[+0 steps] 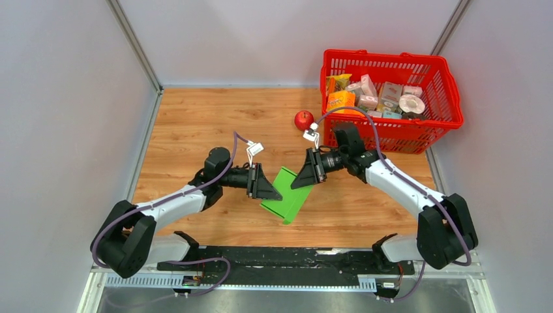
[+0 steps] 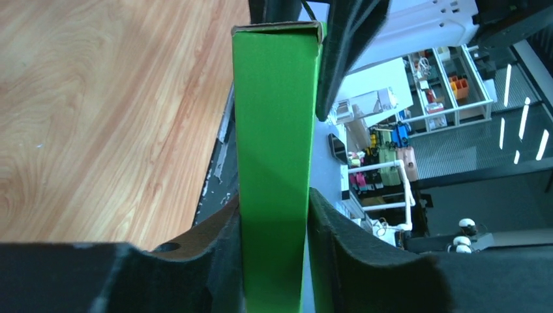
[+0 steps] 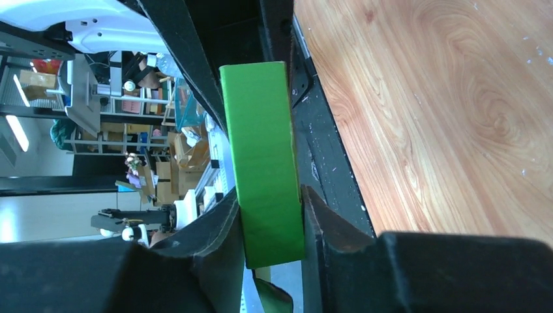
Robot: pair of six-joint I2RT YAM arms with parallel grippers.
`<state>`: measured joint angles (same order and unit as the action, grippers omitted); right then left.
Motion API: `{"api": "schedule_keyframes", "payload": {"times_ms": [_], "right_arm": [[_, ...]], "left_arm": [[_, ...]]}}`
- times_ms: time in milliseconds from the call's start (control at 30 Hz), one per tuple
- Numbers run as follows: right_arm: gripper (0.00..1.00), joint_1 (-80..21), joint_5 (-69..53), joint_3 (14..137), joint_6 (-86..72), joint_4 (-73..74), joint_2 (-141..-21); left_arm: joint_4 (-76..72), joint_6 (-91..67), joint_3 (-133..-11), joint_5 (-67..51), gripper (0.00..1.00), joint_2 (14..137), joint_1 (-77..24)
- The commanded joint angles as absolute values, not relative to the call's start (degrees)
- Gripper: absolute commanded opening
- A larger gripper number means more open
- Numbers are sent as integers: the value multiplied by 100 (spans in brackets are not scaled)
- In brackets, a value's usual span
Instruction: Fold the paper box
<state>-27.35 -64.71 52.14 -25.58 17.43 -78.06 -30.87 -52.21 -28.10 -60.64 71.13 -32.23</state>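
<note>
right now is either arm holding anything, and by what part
Both grip the paper box: the left gripper on its left side, the right gripper on its far end, each pinching across its thickness.

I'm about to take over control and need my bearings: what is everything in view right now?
paper box: one, bright green, mid-table, gripped at both ends
apple: one, red, on the table by the basket's near left corner
basket: one, red, far right of the table
packages: several, pink, white and orange, inside the basket
table: one, light wood
left gripper: one, black, shut on the paper box
right gripper: one, black, shut on the paper box
</note>
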Motion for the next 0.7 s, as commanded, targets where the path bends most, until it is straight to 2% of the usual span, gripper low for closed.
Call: {"api": "schedule_keyframes", "payload": {"times_ms": [0, 33, 67, 100, 133, 200, 233, 333, 433, 533, 567, 667], "right_arm": [[20, -2733, -6364, 4940, -3181, 977, -7559], [12, -2742, -6311, 4852, -3286, 932, -7559], [9, -2733, -6241, 4817, -3479, 879, -7550], [7, -2725, -6171, 4799, -3541, 922, -7541], [6, -2699, -6057, 4799, -3594, 984, -7524], [6, -2672, -5845, 4737, -3980, 958, -7497], [8, -2594, -5758, 4729, -4173, 993, -7514], [10, -2357, -5319, 4597, -5086, 984, -7611], [14, -2242, -5028, 4631, -5782, 1186, -7943], [13, -2232, -4878, 4694, -6195, 1476, -8348], [14, -2224, -4956, 4667, -6344, 1485, -8437], [15, -2224, -4914, 4492, -7030, 1389, -8534]], "left_arm": [[-2065, -4432, -3172, -5802, 49, 6770, -3226], [-1509, -3777, -3251, -5383, 55, 6637, -3226], [-894, -3423, -3487, -5031, 62, 6488, -3226], [461, -3062, -3646, -4584, 66, 6147, -3217], [944, -2571, -3778, -3500, 70, 5935, -3217], [1752, -2357, -3876, -2580, 71, 5217, -3217], [1993, -2268, -3902, -1279, 72, 4942, -3217], [2110, -2005, -3613, -21, 73, 3887, -3278], [1811, -1409, -3366, 183, 74, 3376, -3672], [1723, -611, -3559, 1181, 75, 3576, -4945], [1679, -354, -3725, 1474, 75, 3708, -5775], [1311, 788, -3972, 2161, 75, 4463, -6739]]}}
